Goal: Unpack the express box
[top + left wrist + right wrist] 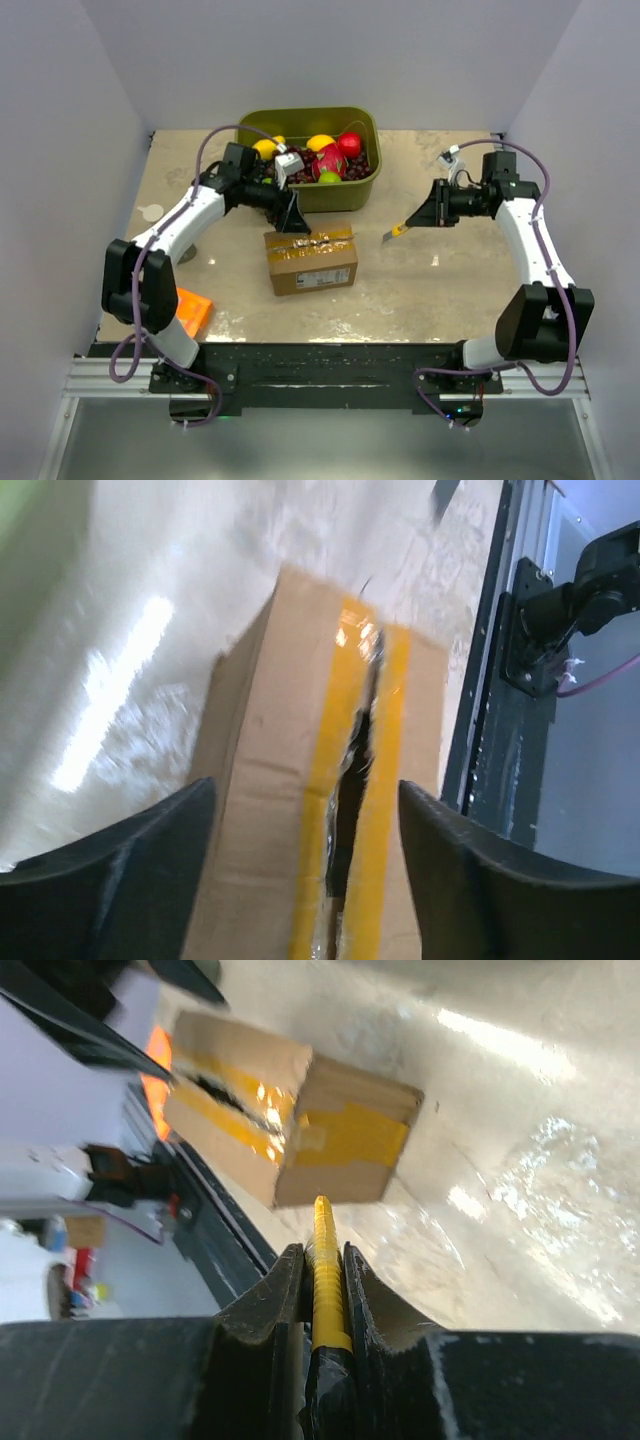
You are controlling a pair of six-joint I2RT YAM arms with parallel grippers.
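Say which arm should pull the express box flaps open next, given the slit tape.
Left. The left gripper hangs open over the express box, fingers either side of the slit in the tape. The right gripper is off to the side, shut on the yellow cutter.

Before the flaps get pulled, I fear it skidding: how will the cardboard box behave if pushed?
The box probably slides rather than tips: it sits low on a glossy table. With its tape already slit, the top flaps likely flex under pressure.
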